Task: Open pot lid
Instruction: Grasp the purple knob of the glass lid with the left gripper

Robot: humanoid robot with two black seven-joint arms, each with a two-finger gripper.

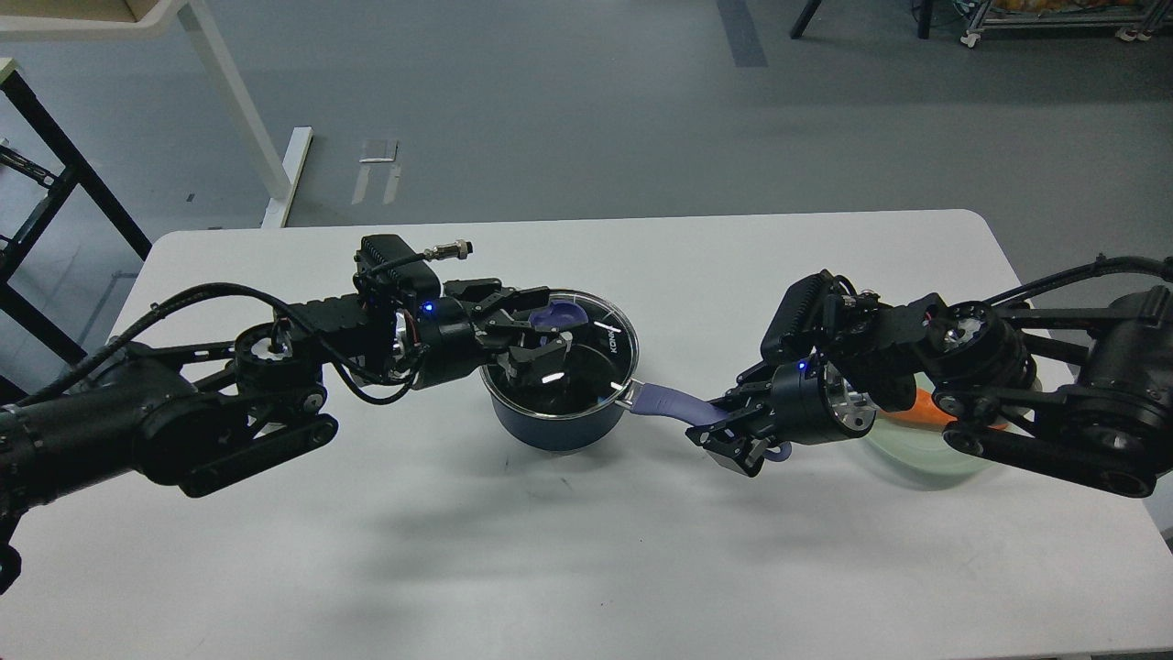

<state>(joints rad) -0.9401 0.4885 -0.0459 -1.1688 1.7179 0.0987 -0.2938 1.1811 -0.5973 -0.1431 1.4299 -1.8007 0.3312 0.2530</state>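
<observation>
The pot (559, 423), a small dark navy saucepan, stands on the white worktop (458, 550) a little left of centre, its long purple-blue handle (674, 405) running out to the right. The lid (600, 353), clear glass with a thin metal rim, appears to sit on the pot's mouth; whether it rests fully seated or slightly tipped cannot be told. Its purple-blue knob (559, 316) shows at the far part of the glass.

The left pincer (531, 335) reaches in from the left and lies over the lid. One finger passes beyond the knob, the other on the near side, so the knob sits between them; whether the fingers press it cannot be told.

The right pincer (733, 435) comes in from the right at the outer end of the handle. Its fingers lie above and below that end, and the handle's tip shows purple just beneath them. The fingers appear clamped on the handle.

Behind the right arm, a pale green glass plate (916, 454) rests on the worktop near its right edge, with something orange (907, 410) on it, largely hidden by the arm
</observation>
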